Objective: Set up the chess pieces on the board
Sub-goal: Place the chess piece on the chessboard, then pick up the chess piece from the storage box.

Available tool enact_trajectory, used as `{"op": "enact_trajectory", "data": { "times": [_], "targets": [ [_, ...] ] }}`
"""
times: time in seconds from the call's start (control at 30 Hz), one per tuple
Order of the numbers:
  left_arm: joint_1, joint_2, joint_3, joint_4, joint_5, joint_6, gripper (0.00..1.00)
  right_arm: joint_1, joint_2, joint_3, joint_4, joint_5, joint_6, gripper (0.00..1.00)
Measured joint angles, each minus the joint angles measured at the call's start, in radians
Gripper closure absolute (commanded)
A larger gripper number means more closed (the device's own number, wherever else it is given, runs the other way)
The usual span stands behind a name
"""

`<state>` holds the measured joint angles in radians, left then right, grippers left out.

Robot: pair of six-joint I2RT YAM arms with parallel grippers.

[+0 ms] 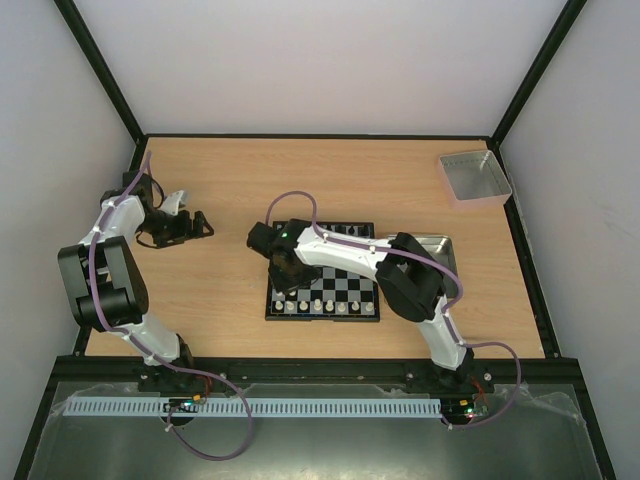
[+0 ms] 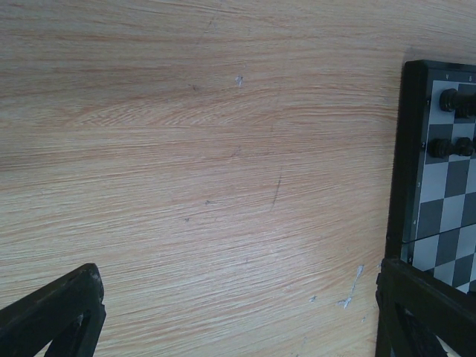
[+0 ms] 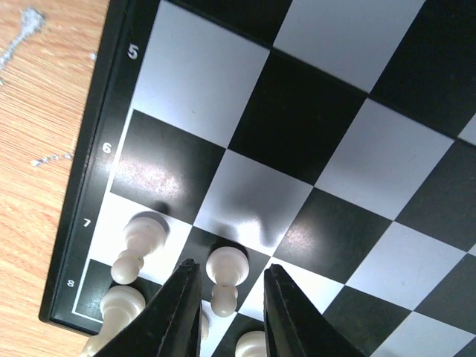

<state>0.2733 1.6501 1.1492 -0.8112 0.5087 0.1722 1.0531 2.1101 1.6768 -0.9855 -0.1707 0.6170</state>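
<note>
Note: your right gripper [image 3: 230, 269] sits low over the board [image 3: 312, 141] near its left edge. Its fingers [image 3: 182, 312] are parted and straddle a cream pawn [image 3: 223, 286] standing on row 7, a thin gap either side. Other cream pieces [image 3: 141, 236] stand just beside. Your left gripper [image 2: 236, 297] hangs over the tabletop [image 2: 186, 149] left of the board, fingers spread wide, grasping nothing
</note>
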Motion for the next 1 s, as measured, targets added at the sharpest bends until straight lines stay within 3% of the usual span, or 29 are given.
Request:
{"op": "enact_trajectory", "data": {
  "times": [0.47, 0.63, 0.83, 1.0],
  "targets": [
    [0.0, 0.001, 0.0, 0.006, 0.001, 0.0, 0.01, -0.094, -0.013, 0.025, -0.011, 0.042, -0.003, 0.77],
    [0.0, 0.002, 0.0, 0.006, 0.006, 0.0, 0.01, -0.266, -0.171, -0.116, -0.002, 0.086, 0.001, 0.77],
    [-0.001, 0.002, 0.0, 0.006, 0.006, 0.0, 0.01, -0.545, -0.447, -0.328, -0.008, 0.172, 0.007, 0.67],
    [-0.008, 0.003, 0.0, 0.006, 0.004, 0.0, 0.01, -0.656, -0.566, -0.493, 0.003, 0.157, -0.004, 0.67]
  ]
}}
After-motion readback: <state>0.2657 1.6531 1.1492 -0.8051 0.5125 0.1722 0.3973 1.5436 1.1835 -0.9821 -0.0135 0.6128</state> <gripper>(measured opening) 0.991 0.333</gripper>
